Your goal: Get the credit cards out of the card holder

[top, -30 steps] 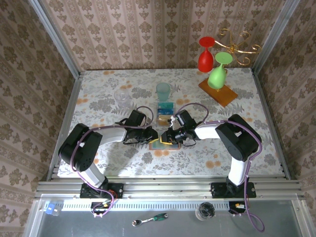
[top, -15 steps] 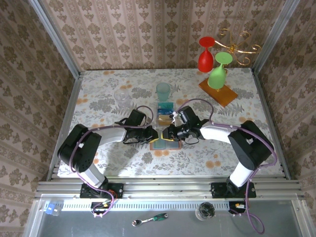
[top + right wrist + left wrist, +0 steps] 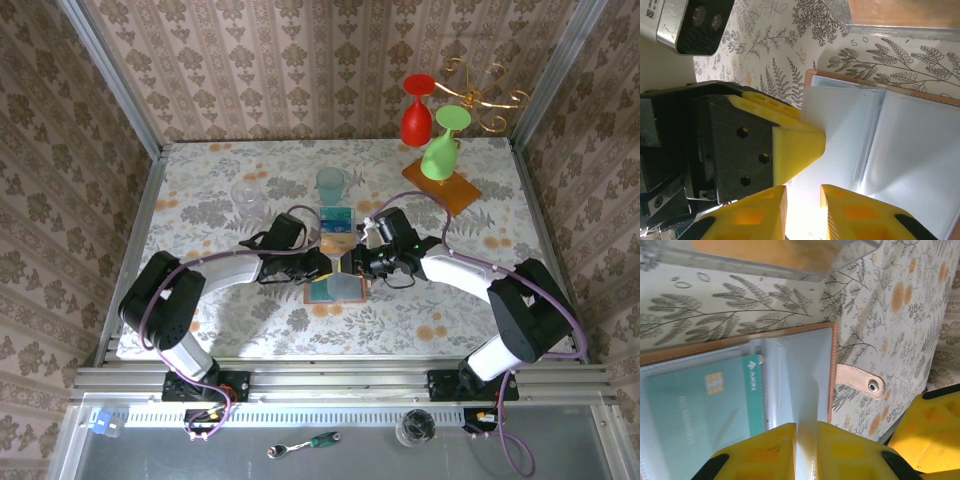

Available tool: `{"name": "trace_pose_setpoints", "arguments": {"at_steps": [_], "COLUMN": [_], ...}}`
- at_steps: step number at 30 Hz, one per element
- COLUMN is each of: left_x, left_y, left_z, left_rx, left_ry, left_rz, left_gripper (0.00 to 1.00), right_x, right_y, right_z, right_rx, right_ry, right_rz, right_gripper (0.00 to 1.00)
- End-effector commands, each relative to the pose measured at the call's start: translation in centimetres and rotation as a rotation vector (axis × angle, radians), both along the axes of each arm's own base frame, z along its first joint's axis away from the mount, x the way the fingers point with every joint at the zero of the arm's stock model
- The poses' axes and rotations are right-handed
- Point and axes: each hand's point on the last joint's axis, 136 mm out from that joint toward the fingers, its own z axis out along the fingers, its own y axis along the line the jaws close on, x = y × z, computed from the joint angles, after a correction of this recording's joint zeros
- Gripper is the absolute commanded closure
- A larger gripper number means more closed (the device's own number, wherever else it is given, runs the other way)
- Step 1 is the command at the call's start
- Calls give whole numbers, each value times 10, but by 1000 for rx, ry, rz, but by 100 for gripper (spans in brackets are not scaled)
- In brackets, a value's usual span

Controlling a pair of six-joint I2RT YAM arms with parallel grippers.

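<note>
Your card holder (image 3: 340,292) lies opened flat near the middle of the floral worktop (image 3: 260,330), tan rim outermost and grey see-through pockets facing up. One teal-blue credit card (image 3: 700,412) sits tucked in a pocket with its chip and lettering showing. The snap strap (image 3: 860,381) sticks out past the tan edge onto the worktop. Your left end effector (image 3: 806,435) is clenched on a grey pocket leaf of the holder, which runs down between its two yellow pads. Your right end effector (image 3: 803,200) faces it from the other side, just beside the left one's yellow pad (image 3: 797,145). Its own pads stand a narrow slit apart over the pale pocket sheet, and you cannot tell whether they pinch that sheet or hang released. From above, the two end effectors meet at the holder's far edge. Just beyond them sits a clear plastic box (image 3: 336,228) with teal and orange contents too small to make out. Behind that is a teal translucent cup (image 3: 330,184), and a clear glass (image 3: 248,194) stands off to its left. At the far right corner, a red glass (image 3: 417,118) and a green glass (image 3: 440,152) hang bowl-down at a gold rack (image 3: 487,90) standing on a wooden slab (image 3: 445,190).
</note>
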Motion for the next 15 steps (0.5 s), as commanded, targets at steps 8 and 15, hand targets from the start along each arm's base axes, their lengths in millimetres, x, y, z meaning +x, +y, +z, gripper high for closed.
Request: {"name": "trace_pose_setpoints", "arguments": {"at_steps": [8,15], "left_x": [-4,-4], "left_y": [-28,-47], "left_z": [0,0], "left_rx": [-14,-31], "left_ry": [25,23], "left_rz": [-64,-98], "left_gripper": [79,75], "right_x": [0,0], "right_y": [-18,-31], "right_z": [11,16], "right_rx": [-34,-67], "right_ry": [-37,-55], "right_rz": [-36,-63], "right_gripper": [74,74]}}
